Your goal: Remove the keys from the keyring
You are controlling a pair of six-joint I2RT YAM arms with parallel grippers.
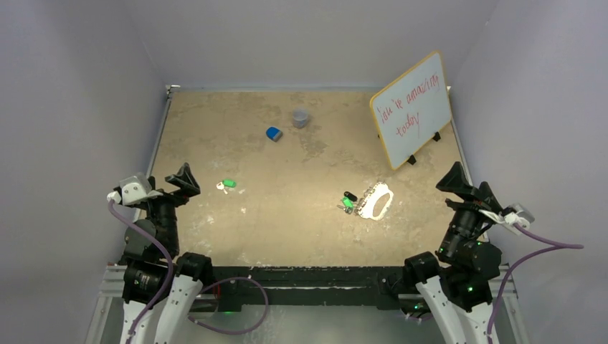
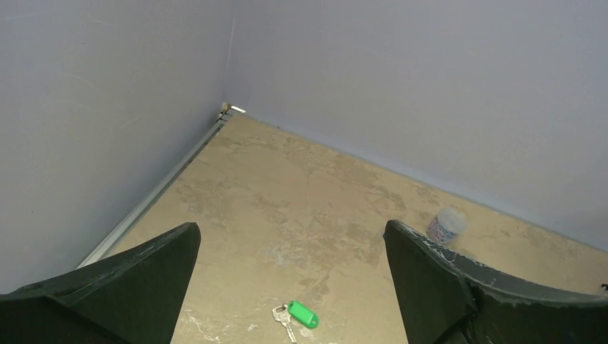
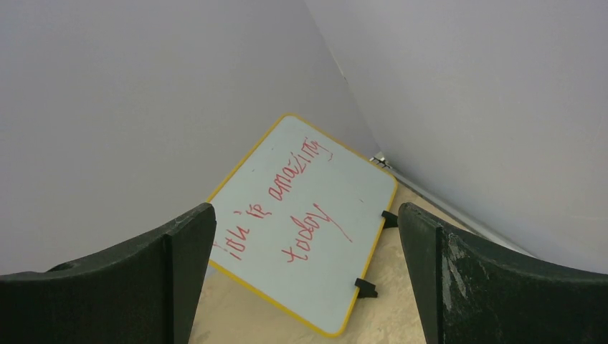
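The pale braided keyring (image 1: 377, 201) lies right of the table's middle, with a green-headed key (image 1: 348, 203) and a small black tag (image 1: 350, 196) at its left end. A second green-headed key (image 1: 227, 184) lies loose on the left, apart from the ring; it also shows low between the fingers in the left wrist view (image 2: 297, 317). My left gripper (image 1: 185, 179) is open and empty, raised just left of that loose key. My right gripper (image 1: 457, 179) is open and empty at the right edge, right of the keyring.
A blue lump (image 1: 273, 133) and a grey cup (image 1: 300, 117) sit at the back middle; the cup shows in the left wrist view (image 2: 447, 225). A yellow-framed whiteboard (image 1: 411, 109) leans at the back right and shows in the middle of the right wrist view (image 3: 305, 222). Walls close three sides.
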